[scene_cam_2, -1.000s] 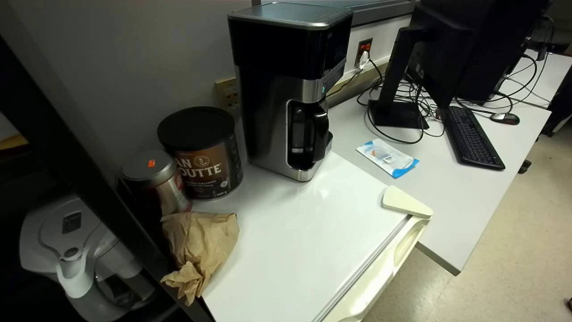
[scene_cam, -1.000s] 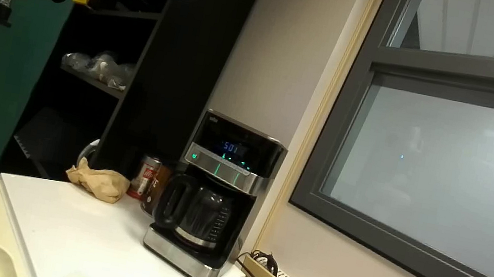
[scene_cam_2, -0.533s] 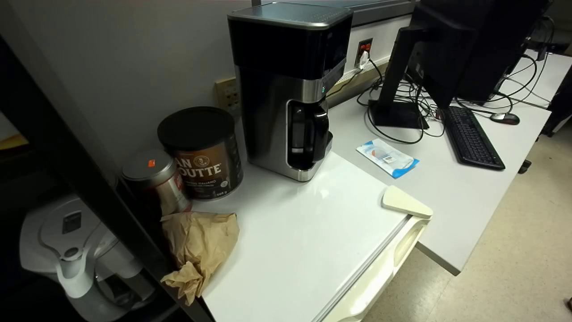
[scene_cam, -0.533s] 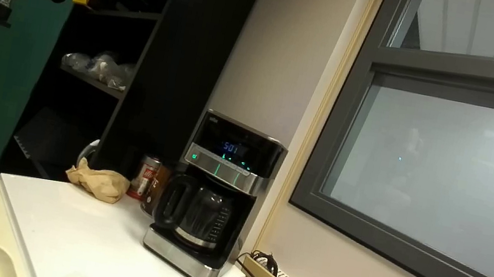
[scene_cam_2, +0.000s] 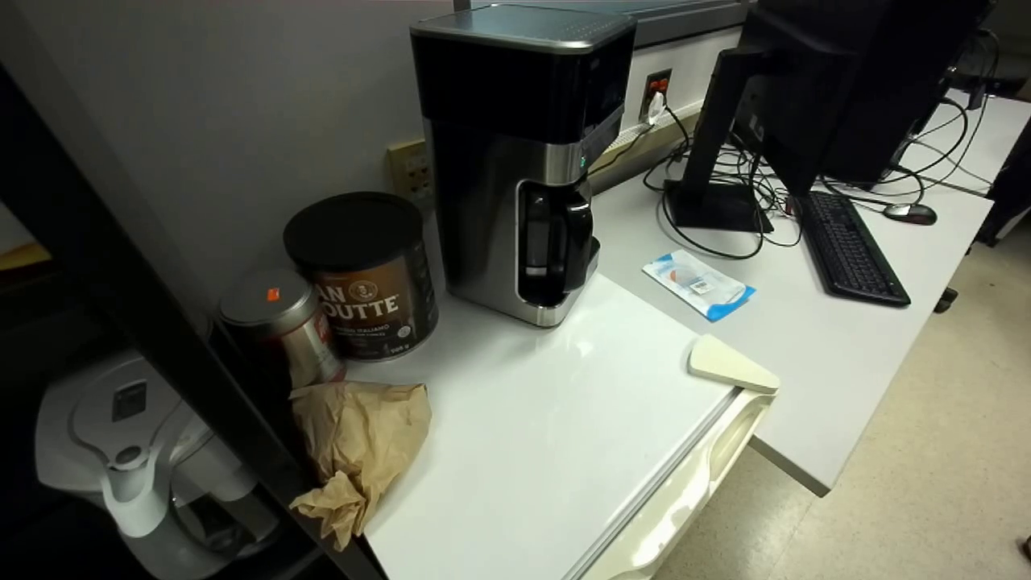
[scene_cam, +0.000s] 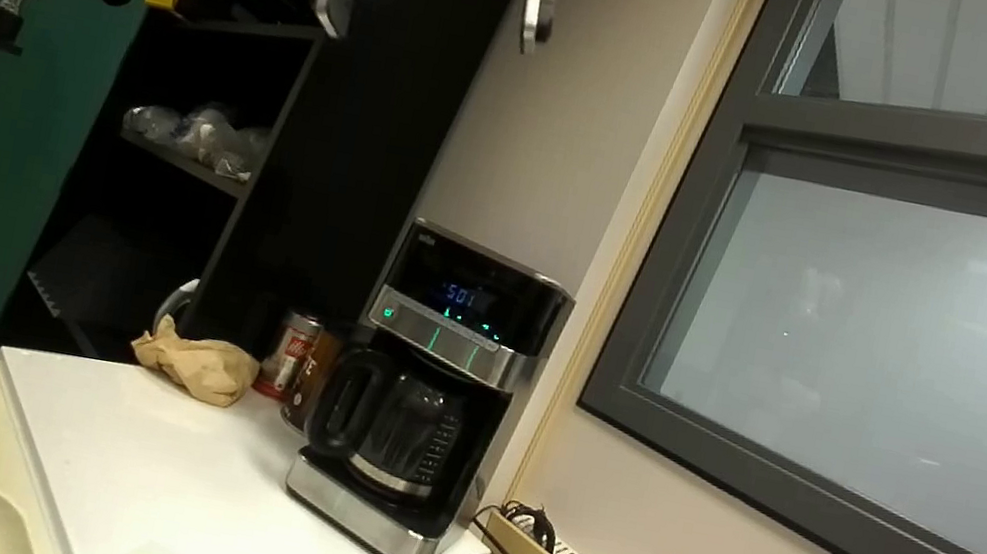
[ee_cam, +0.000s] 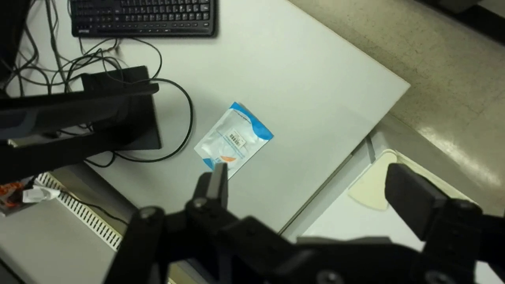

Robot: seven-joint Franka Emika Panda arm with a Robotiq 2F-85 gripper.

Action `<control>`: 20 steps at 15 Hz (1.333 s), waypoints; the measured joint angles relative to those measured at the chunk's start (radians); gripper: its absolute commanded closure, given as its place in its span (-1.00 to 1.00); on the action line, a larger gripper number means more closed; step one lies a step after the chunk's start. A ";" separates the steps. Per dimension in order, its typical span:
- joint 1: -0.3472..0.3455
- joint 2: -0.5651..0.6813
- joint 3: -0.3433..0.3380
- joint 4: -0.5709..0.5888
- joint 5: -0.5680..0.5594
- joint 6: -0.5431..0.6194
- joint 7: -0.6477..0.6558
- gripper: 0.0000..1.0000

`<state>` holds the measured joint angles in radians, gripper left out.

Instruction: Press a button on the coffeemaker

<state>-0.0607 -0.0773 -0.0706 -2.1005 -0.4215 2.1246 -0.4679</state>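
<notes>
The black-and-silver coffeemaker (scene_cam: 499, 303) stands on the white cabinet top in both exterior views; it also shows from its side (scene_cam_2: 479, 201). Its upper front has a blue clock display (scene_cam: 460, 296), and green-lit buttons (scene_cam: 389, 311) show on the silver strip below. The glass carafe (scene_cam: 405, 434) sits inside it. My gripper (scene_cam: 428, 40) hangs at the top edge of an exterior view, above the coffeemaker and apart from it. In the wrist view the gripper (ee_cam: 307, 167) is open, with nothing between its fingers. The coffeemaker is out of the wrist view.
A brown can (scene_cam_2: 366, 290), a smaller silver-red can (scene_cam_2: 282, 322) and a crumpled paper bag (scene_cam_2: 362, 451) stand beside the coffeemaker. A dark shelf (scene_cam: 383, 95) rises behind. A desk (ee_cam: 315, 79) with a monitor, cables, keyboard (ee_cam: 146, 17) and white-blue packet (ee_cam: 236, 138) adjoins the cabinet (scene_cam_2: 523, 451).
My gripper has come down into the top of an exterior view, where it was out of sight before. The coffeemaker and the objects around it have not moved.
</notes>
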 measured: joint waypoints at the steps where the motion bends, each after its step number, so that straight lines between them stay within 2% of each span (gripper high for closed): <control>1: 0.000 0.029 0.000 0.012 -0.026 0.026 -0.027 -1.00; 3: 0.000 0.081 0.001 0.029 -0.080 0.092 -0.073 -1.00; 4: 0.000 0.106 0.001 0.036 -0.101 0.129 -0.098 -0.50; 5: -0.001 0.130 0.001 0.042 -0.115 0.169 -0.132 -0.47; 6: -0.003 0.152 0.000 0.045 -0.124 0.212 -0.163 -0.36; 13: -0.044 0.300 -0.001 0.046 -0.119 0.712 -0.277 0.75; 15: -0.058 0.342 0.007 0.046 -0.091 0.828 -0.292 0.98; 17: -0.089 0.383 0.045 0.045 -0.033 0.915 -0.330 1.00; 20: -0.169 0.438 0.157 0.044 0.041 1.003 -0.392 0.99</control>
<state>-0.2294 0.3603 0.0865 -2.0561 -0.3803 3.1279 -0.8602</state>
